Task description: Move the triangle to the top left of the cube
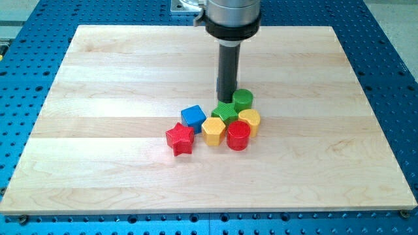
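A blue cube sits near the board's middle. To its right is a tight cluster: a green star-like block, a green cylinder, a yellow rounded block, a red cylinder and a yellow hexagon-like block. A red star lies below and left of the cube. I cannot make out a triangle among the blocks. My tip is down at the cluster's top edge, just above the green star-like block and touching or nearly touching the green cylinder's left side.
The wooden board lies on a blue perforated table. The arm's dark rod and grey collar come down from the view's top centre.
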### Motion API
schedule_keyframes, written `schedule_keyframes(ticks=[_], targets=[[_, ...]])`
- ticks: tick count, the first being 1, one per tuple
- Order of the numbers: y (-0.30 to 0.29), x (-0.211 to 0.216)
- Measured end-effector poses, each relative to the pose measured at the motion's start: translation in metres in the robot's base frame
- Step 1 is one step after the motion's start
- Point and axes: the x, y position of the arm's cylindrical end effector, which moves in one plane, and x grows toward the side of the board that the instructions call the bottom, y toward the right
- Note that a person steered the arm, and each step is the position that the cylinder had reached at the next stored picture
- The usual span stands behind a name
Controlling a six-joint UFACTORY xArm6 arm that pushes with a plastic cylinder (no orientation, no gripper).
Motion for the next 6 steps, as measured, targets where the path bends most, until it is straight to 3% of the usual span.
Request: schedule_keyframes(ticks=[1,3,4,6], targets=[[0.041,-0.001],[0.055,-0.017],[-0.052,-0.032],[-0.057,-0.109]])
